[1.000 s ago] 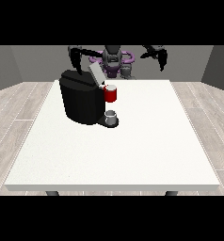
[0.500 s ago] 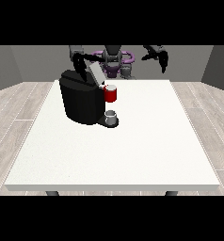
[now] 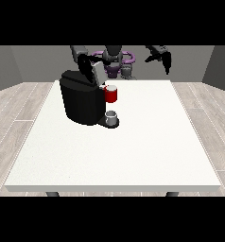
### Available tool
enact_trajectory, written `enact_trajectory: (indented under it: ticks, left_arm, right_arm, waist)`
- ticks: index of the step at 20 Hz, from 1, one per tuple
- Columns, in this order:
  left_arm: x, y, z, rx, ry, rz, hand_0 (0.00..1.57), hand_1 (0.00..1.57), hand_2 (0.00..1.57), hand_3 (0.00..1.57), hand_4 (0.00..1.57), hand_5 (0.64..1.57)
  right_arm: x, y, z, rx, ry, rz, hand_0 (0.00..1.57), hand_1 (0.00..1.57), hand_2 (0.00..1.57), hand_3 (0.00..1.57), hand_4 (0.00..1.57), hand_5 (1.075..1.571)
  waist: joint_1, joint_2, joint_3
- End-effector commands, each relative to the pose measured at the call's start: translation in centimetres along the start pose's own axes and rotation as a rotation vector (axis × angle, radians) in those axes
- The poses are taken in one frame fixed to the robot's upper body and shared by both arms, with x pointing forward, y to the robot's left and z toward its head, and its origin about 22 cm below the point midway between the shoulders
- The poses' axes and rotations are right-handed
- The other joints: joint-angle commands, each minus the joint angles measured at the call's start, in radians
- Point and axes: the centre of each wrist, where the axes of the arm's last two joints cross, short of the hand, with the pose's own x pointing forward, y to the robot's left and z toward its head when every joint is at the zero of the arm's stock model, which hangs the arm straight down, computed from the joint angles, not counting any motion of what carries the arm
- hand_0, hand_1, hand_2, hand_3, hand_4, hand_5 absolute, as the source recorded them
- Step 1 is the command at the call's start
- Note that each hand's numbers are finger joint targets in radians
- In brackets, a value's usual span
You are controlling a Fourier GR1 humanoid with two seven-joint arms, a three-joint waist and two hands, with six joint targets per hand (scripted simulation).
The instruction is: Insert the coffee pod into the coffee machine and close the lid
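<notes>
Your hand at the view's left (image 3: 87,63) sits on the raised grey lid (image 3: 96,73) of the black coffee machine (image 3: 82,98), fingers hard to tell. The other hand (image 3: 162,57) hangs at 2 o'clock, far off, fingers relaxed. No pod visible on the white bench (image 3: 133,142).

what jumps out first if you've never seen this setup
The black coffee machine stands out most, at the view's left on the far half of the big white table, with a red thing at the machine on its front and a grey thing below it. One hand is at the machine's top; the hand at the view's right hangs in the air.
</notes>
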Motion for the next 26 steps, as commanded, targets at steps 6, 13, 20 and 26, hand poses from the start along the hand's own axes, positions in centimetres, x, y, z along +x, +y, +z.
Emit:
enact_trajectory:
  ticks: [6, 13, 20, 26]
  left_arm:
    - [0.3, -1.7, -0.6, -0.041, -0.05, 0.001, 0.0, 0.0, 0.0, 0.0, 0.36, 1.571]
    - [1.1, -2.9, -1.4, -0.073, -0.051, 0.001, 0.0, 0.0, 0.0, 0.0, 0.33, 1.571]
    - [2.0, 0.4, -2.6, -0.026, -0.098, -0.006, 0.0, 0.0, 0.0, 0.0, 0.44, 1.571]
    - [1.0, 0.0, -2.1, -0.015, -0.098, 0.002, 0.0, 0.0, 0.0, 0.0, 0.42, 1.571]
  right_arm:
    - [6.8, 1.8, -2.5, 0.036, -0.108, 0.089, 0.0, 0.0, 0.0, 0.0, 0.0, 1.571]
    - [7.7, 5.0, -2.6, 0.07, -0.155, 0.167, 0.0, 0.0, 0.0, 0.0, 0.0, 1.571]
    - [12.6, 6.4, -3.4, 0.098, -0.242, 0.249, 0.0, 0.0, 0.0, 0.0, 0.26, 1.571]
    - [12.7, 10.2, -3.4, 0.137, -0.279, 0.24, 0.0, 0.0, 0.0, 0.0, 0.1, 1.571]
  waist:
    - [0.075, 0.047, -0.0019]
    - [0.111, 0.056, -0.0018]
    - [0.097, 0.108, -0.0019]
    - [0.111, 0.121, -0.0018]
